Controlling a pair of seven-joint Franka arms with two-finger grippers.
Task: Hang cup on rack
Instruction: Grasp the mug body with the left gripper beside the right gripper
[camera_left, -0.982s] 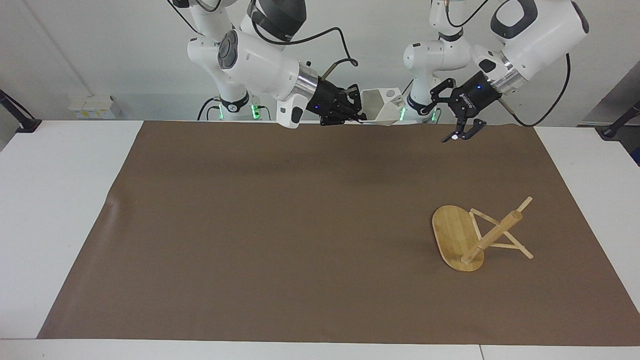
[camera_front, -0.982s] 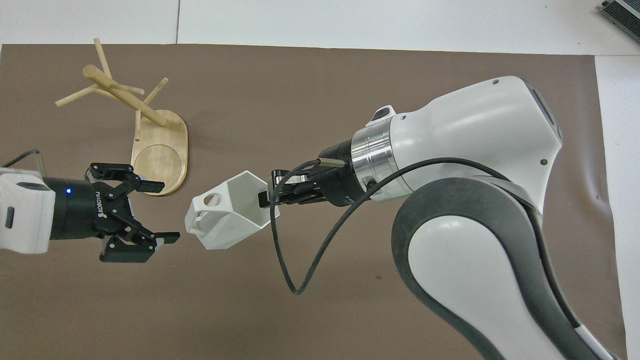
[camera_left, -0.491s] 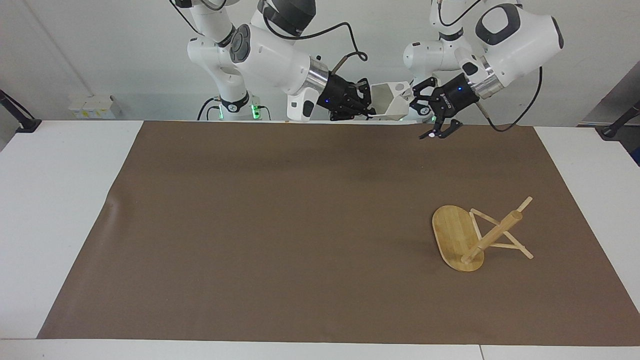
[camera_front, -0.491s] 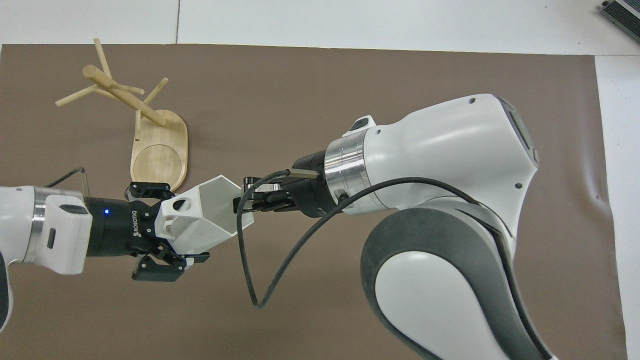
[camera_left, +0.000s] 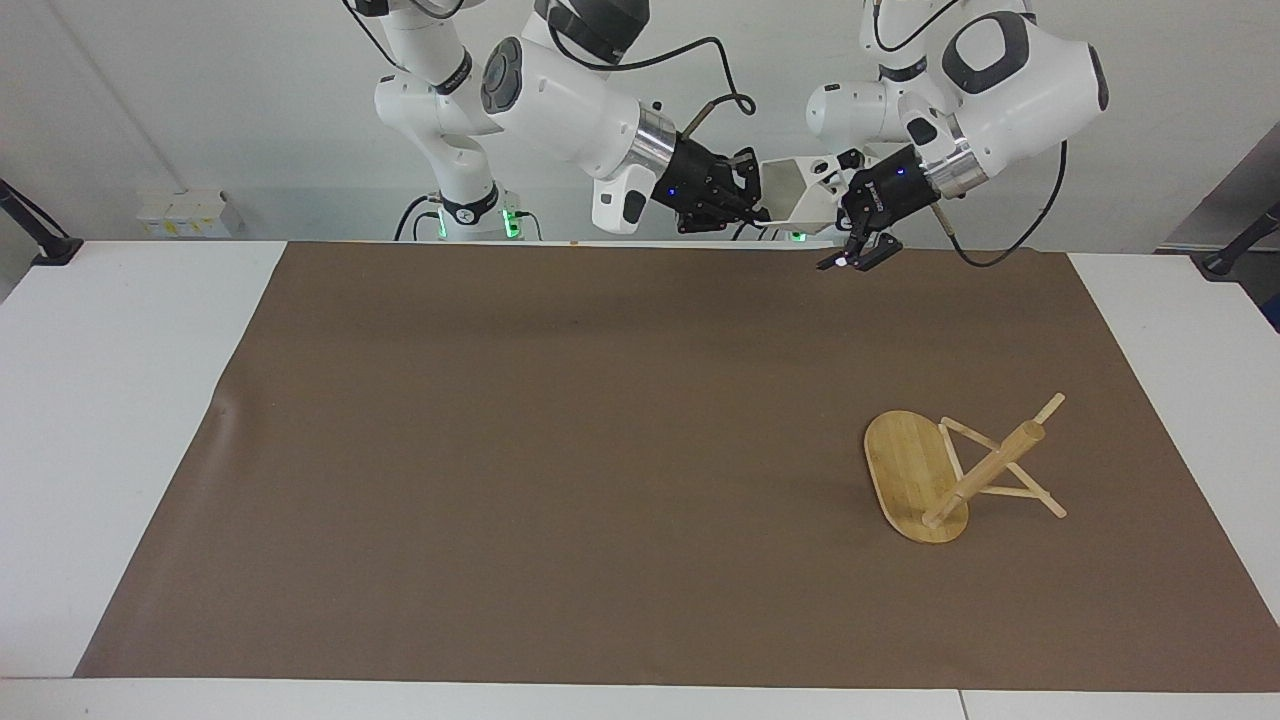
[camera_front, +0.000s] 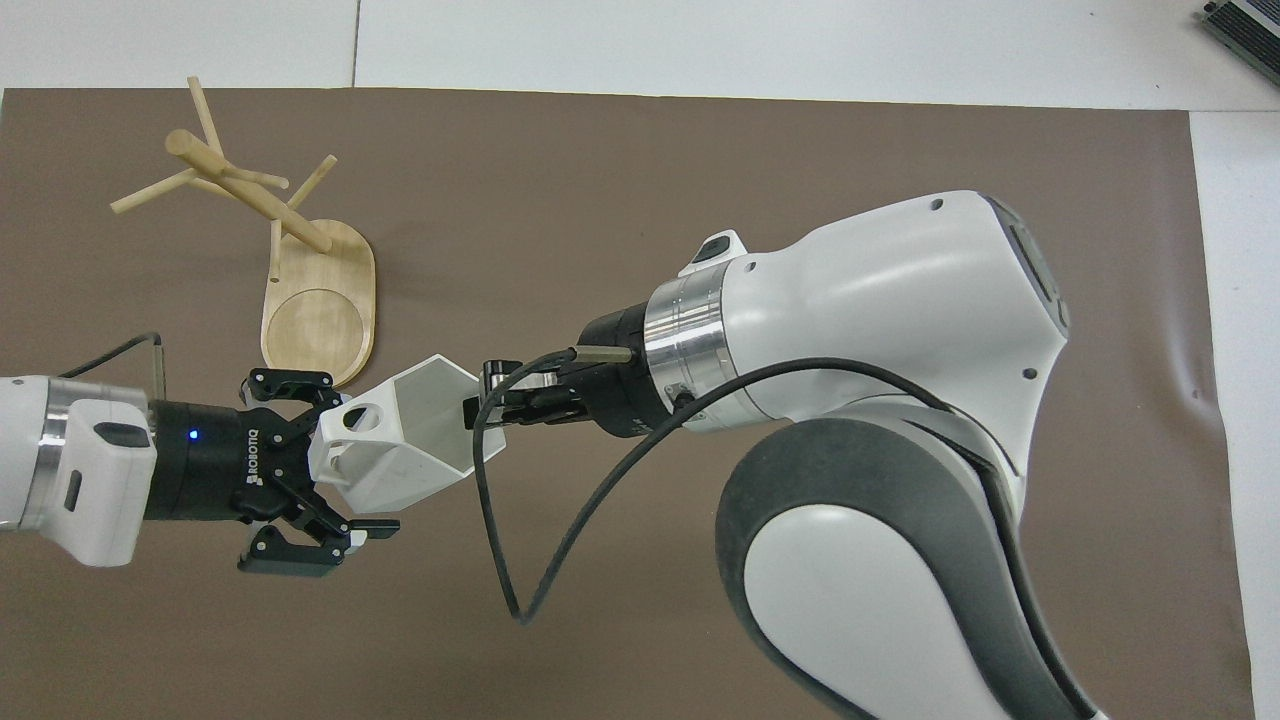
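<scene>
Brown mat (camera_left: 560, 450), rack (camera_left: 950, 478) toppled, post slanting upward

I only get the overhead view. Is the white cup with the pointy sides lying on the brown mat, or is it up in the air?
Observer: Up in the air. In the facing view, the small white faceted cup hangs high over the brown mat, at the edge nearest the robots. The shut right tool pinches its rim.
Child: Is the other tool as high as the cup?
Observer: Yes. The open left tool is level with the cup, with one finger showing lower than it.
</scene>
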